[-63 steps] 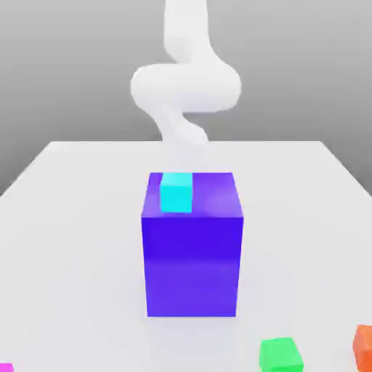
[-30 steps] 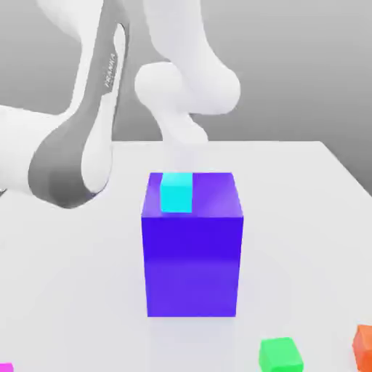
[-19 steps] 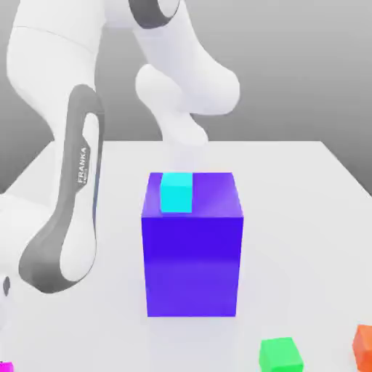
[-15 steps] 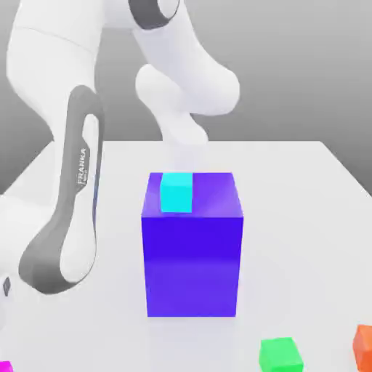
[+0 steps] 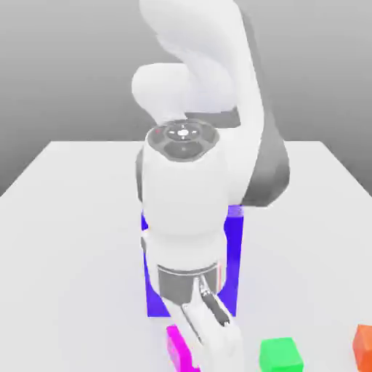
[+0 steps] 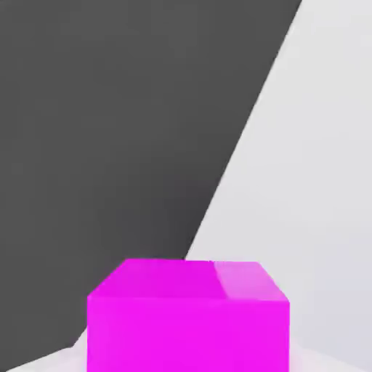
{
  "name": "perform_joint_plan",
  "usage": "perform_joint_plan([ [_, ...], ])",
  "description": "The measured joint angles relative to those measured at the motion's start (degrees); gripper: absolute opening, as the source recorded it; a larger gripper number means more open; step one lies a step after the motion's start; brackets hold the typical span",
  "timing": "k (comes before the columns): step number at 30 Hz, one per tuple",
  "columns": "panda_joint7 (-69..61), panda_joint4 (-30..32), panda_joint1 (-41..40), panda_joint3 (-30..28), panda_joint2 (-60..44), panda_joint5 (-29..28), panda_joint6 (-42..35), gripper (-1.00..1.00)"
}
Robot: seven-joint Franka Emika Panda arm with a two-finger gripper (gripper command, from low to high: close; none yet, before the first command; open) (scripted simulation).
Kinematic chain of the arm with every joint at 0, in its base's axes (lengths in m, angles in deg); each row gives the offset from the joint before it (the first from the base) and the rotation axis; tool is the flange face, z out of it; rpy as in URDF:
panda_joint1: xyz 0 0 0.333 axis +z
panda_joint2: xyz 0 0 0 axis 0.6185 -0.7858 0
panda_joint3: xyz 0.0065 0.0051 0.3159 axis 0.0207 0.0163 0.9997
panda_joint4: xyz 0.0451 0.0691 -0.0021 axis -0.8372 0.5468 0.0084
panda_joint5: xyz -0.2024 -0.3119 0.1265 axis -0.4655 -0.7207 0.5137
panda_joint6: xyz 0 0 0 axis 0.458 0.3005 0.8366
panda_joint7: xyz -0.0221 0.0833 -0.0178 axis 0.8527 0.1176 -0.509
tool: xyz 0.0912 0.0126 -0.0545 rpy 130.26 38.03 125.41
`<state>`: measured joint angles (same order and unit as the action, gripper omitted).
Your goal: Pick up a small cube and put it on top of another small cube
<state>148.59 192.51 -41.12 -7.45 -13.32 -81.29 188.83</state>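
- Count: one robot arm (image 5: 185, 189), one big blue-violet block (image 5: 234, 247), three small cubes in the exterior view (one magenta, one green, one orange).
- The arm is white with dark grey joint sections. It bends forward over the block and hides most of it; the wrist end reaches down to the lower edge of the exterior view.
- The blue-violet block stands on the table behind the arm. Only strips of it show either side of the wrist.
- The table (image 5: 65, 218) is a flat, matte white surface. The backdrop behind it is plain grey, with no other furnishing visible.
- The small cube (image 5: 180, 349) is bright magenta with sharp edges and uniform faces. It sits low in the exterior view, just in front of the block and directly beside the wrist end of the arm, on the exterior view's left of it. In the hand view the small cube (image 6: 189, 316) appears close, its top face slightly lighter at one corner.
- The green cube (image 5: 280, 354) lies on the table toward the exterior view's right.
- The orange cube (image 5: 364, 344) lies further right, cut by the frame edge.
- Finger state: cannot tell.
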Motion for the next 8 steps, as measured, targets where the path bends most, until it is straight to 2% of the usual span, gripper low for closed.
perform_joint_plan([
  [4,6.28,1.85,6.1,0.65,-4.1,-4.52,5.58,-1.0],
  [5,6.96,1.85,6.83,0.13,-5.63,-5.29,7.02,1.0],
  [8,6.96,1.85,6.83,0.13,-5.63,-5.29,7.02,1.0],
])
